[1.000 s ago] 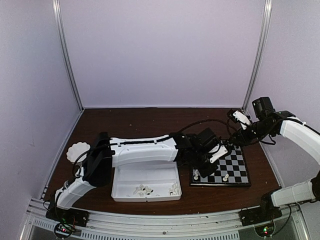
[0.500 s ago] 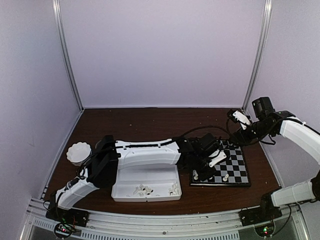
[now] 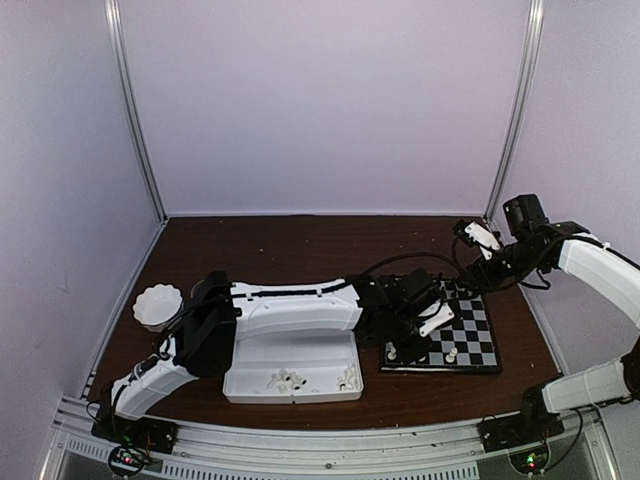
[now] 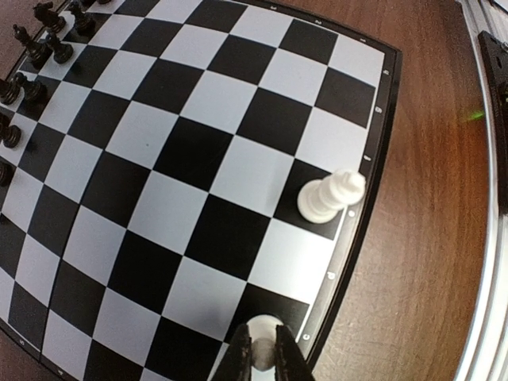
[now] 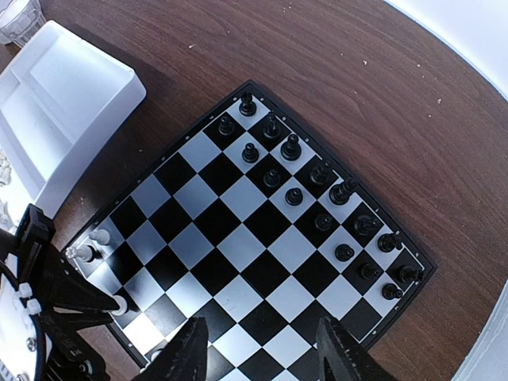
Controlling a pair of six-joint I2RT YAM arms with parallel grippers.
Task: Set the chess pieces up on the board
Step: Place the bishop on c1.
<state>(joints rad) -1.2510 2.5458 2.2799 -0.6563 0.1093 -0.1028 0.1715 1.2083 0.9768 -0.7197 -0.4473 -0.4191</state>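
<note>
The board (image 4: 198, 159) fills the left wrist view. My left gripper (image 4: 263, 359) is shut on a small white chess piece (image 4: 263, 349) over a black square by the board's rim. Two squares along the same edge stands a taller white piece (image 4: 329, 198). Black pieces (image 5: 317, 198) line the far two rows of the board (image 5: 254, 246). From above, my left gripper (image 3: 418, 338) sits over the board's near left part (image 3: 470, 330). My right gripper (image 5: 262, 357) hangs open high above the board, holding nothing, and shows at the back right (image 3: 478, 240).
A white tray (image 3: 290, 370) with several loose white pieces stands left of the board, under the left arm. A round white ribbed lid (image 3: 155, 305) lies at the far left. Two white pieces (image 3: 393, 350) stand along the board's near edge.
The left arm's elbow swung and its gripper settled slightly lower and nearer over the board's near left edge. The right arm has held still.
</note>
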